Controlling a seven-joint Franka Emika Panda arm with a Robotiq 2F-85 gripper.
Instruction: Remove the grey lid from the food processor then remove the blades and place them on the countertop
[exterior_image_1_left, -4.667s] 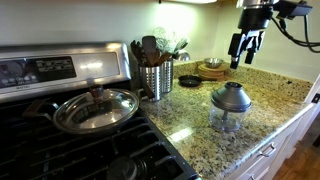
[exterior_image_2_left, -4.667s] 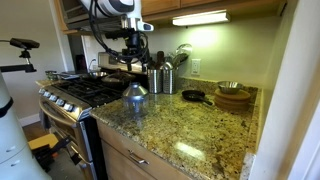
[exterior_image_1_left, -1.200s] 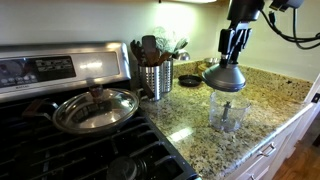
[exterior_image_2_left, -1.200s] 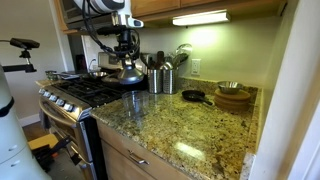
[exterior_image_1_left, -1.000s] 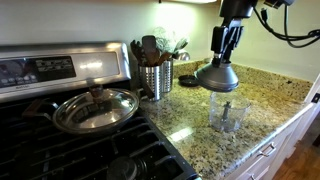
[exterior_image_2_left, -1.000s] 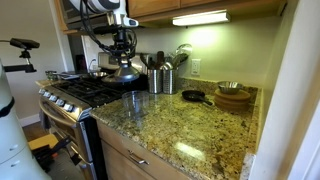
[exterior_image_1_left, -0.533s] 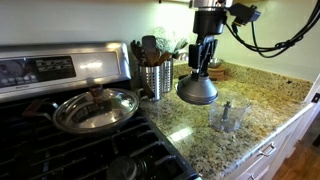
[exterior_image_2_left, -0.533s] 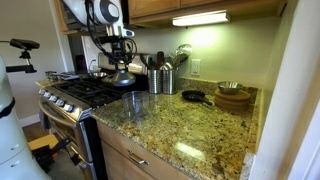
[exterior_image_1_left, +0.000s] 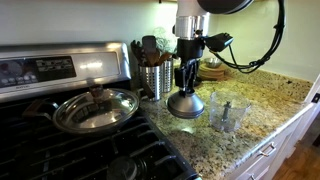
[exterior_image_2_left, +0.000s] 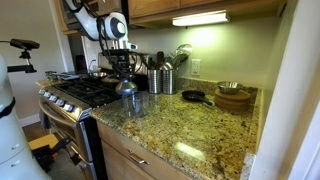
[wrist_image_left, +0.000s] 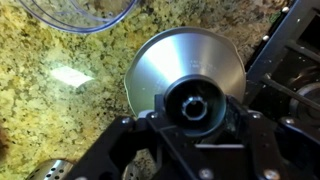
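My jaws pinch knob of matte grey domed lid (exterior_image_1_left: 184, 103). Lid off small clear plastic bowl (exterior_image_1_left: 227, 116), low over speckled granite bench (exterior_image_1_left: 270, 95) just beside bowl. Left: grey blade spindle (exterior_image_1_left: 226, 108) inside bowl, not yet out.

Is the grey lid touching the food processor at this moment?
Apart. The wrist view shows a strip of bare countertop between the grey lid and the food processor rim.

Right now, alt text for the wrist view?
The claw grips the lid from above, over the granite countertop. The clear bowl shows at top left, the stove at right.
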